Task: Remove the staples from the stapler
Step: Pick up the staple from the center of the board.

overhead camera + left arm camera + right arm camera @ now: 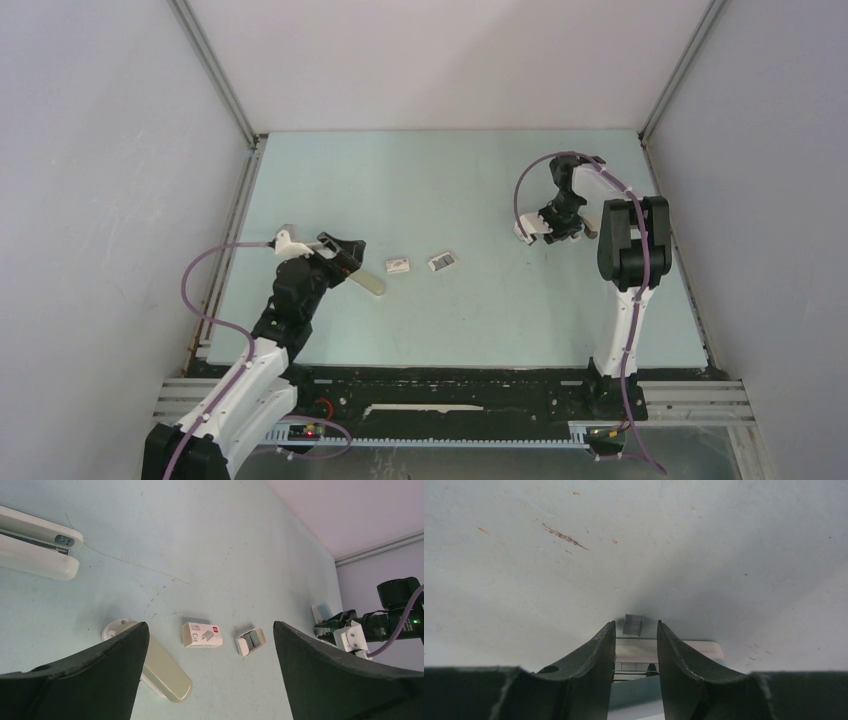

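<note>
Robot lab test cell. Plain grey panel walls (100, 200) held in aluminium frame posts (215, 75) box in the pale green table (450, 170), beyond and to both sides of the left claw (345, 255) and right claw (552, 232). Behind the claws runs a black mounting rail (450, 385). Purple cables (187, 285) loop off the arms.

Soft, even, diffuse light with faint shadows; wrist views blur on the dark near jaws.

Three staplers (35, 542) (160, 672) (704, 650); two small white boxes (202, 635) (250, 641); two end effectors (210, 625) (635, 625).
</note>
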{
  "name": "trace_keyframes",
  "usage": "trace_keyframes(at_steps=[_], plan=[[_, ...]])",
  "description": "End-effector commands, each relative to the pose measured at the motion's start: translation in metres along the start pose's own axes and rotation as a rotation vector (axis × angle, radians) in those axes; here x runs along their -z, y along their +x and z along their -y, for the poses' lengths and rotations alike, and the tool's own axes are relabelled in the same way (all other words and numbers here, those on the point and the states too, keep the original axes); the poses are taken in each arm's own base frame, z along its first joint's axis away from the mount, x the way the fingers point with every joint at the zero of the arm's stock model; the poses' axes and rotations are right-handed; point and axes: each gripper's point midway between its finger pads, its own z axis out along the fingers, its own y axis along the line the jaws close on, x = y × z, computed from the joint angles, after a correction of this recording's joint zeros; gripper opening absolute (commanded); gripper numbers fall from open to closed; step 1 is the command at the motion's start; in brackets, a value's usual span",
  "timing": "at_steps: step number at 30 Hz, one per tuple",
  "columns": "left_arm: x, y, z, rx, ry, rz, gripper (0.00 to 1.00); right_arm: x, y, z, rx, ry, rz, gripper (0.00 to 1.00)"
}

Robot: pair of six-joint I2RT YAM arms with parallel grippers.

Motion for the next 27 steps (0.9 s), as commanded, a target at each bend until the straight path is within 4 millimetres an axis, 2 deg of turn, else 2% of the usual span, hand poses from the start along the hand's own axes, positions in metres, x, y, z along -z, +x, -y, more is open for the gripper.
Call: trace_keyframes(at_steps=[1,9,21,27], plan=[[-0.001,-0.012,0.01,0.007,0.037,0.036,1.0,-0.009,0.002,-0.01,-0.015,-0.046,-0.001,0.45],[0.0,-0.012,0.01,0.009,0.036,0.036,1.0,-0.016,0.007,-0.009,-0.053,-0.05,-0.032,0.42],[0.0,-0.015,0.013,0.009,0.041,0.037,1.0,-0.02,0.007,-0.012,-0.076,-0.069,-0.035,0.27],[0.001,-0.015,0.015,0.008,0.044,0.035,1.0,-0.018,0.003,-0.004,-0.136,-0.032,-0.024,0.21]])
